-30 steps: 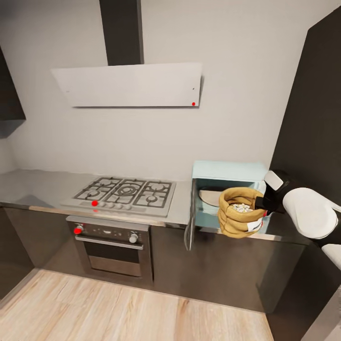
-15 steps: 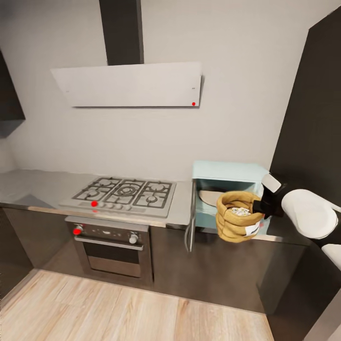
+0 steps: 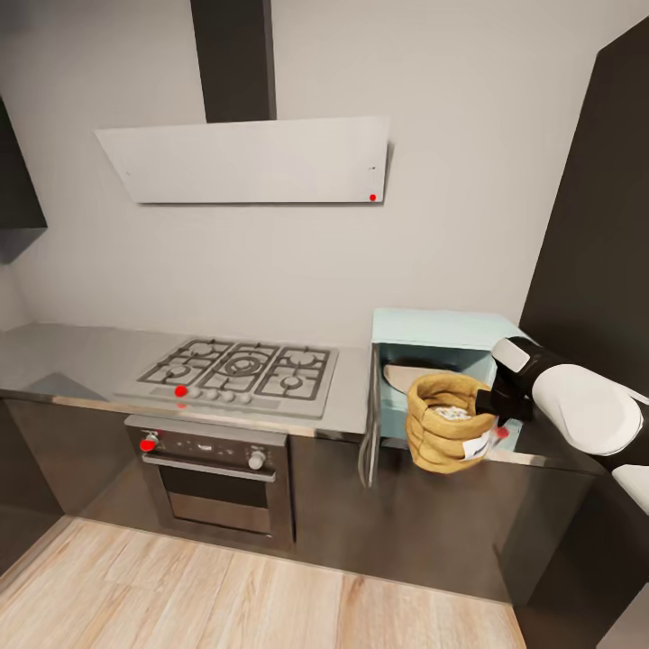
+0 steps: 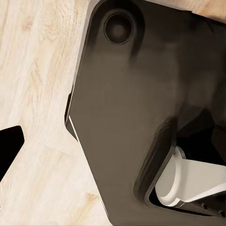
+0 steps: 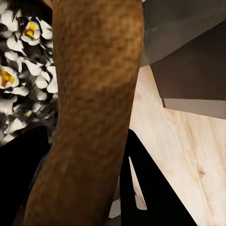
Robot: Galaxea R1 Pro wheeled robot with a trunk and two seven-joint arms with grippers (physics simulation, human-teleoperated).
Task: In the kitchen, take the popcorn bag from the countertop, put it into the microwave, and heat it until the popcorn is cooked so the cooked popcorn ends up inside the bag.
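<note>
Popcorn bag [image 3: 446, 424] lower, before microwave [image 3: 446, 361]

A home kitchen — gas hob [image 3: 242, 373], oven [image 3: 216, 473], extractor hood [image 3: 243, 160].

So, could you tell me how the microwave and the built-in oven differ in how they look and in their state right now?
The microwave is pale mint-blue and sits on the countertop; the oven is dark with a steel trim and is built in under the gas hob. The microwave's door is swung open, while the oven's door is shut. Both are boxy appliances facing the room.
</note>
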